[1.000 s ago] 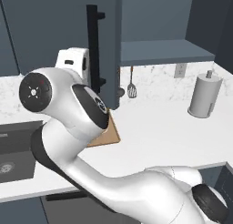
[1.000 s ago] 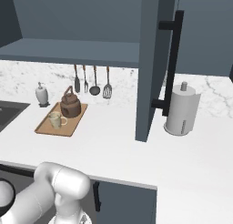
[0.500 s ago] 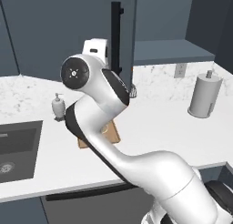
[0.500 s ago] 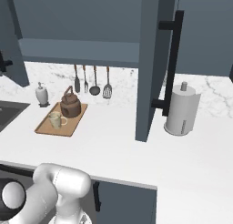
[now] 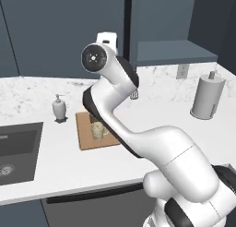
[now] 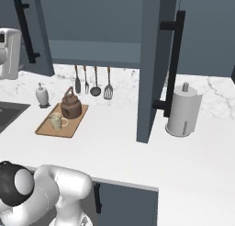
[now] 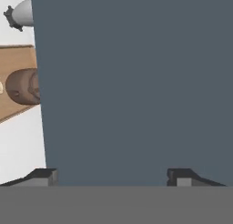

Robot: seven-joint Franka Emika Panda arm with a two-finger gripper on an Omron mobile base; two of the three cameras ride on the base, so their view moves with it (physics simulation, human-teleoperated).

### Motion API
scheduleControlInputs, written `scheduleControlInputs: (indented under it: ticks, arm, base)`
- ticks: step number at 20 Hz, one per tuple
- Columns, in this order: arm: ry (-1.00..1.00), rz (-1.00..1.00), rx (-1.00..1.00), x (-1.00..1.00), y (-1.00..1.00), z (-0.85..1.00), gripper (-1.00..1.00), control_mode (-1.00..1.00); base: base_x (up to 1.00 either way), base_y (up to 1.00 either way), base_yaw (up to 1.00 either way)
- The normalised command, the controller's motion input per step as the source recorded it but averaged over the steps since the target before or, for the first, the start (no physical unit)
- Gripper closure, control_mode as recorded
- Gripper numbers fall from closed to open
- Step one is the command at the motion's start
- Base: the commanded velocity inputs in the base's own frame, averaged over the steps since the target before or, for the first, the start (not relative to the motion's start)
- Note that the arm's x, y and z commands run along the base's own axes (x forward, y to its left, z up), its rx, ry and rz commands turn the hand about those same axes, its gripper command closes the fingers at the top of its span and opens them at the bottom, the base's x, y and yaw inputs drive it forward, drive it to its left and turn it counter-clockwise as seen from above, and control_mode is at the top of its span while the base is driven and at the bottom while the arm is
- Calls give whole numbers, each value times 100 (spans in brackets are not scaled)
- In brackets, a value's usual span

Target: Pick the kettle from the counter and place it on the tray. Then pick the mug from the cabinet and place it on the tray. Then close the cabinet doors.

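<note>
The wooden tray [image 6: 46, 128] lies on the white counter [image 6: 114, 142]. On it stand the brown kettle [image 6: 71, 105] and, in front of it, the cream mug [image 6: 56, 121]; the mug [image 5: 97, 130] also peeks out left of my arm. The cabinet [image 6: 96, 53] is open, with its left door [image 6: 39, 34] partly swung and its right door [image 6: 151, 69] sticking straight out. My gripper [image 7: 111, 176] is open, facing the left door's flat panel [image 7: 136, 82] at close range with nothing held. Tray [image 7: 11, 63] and kettle [image 7: 22, 86] lie past the panel's edge.
A white soap dispenser [image 6: 42, 95] stands left of the tray, near the dark sink [image 5: 16, 147]. Utensils [image 6: 95, 80] hang on the back wall. A paper towel roll [image 6: 183, 111] stands right of the open right door, whose black bar handle [image 6: 173, 59] juts over the counter.
My arm has risen and swung up toward the left door. That door has turned inward toward the cabinet. The tray, kettle and mug have stayed put.
</note>
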Motion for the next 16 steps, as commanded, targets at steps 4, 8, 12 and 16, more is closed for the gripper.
scheduleControlInputs:
  ticks: [4, 8, 12, 16]
  arm:
    - [0, 15, 0, 99, -12, -22, -100, -100]
    - [0, 24, -4, 77, 0, -19, -100, -100]
    - [0, 24, -14, 54, 0, -16, -100, -100]
    - [0, 20, -17, 41, 0, -12, -100, -100]
  base:
    - [0, 0, 0]
    - [0, 0, 0]
    - [0, 0, 0]
    - [0, 0, 0]
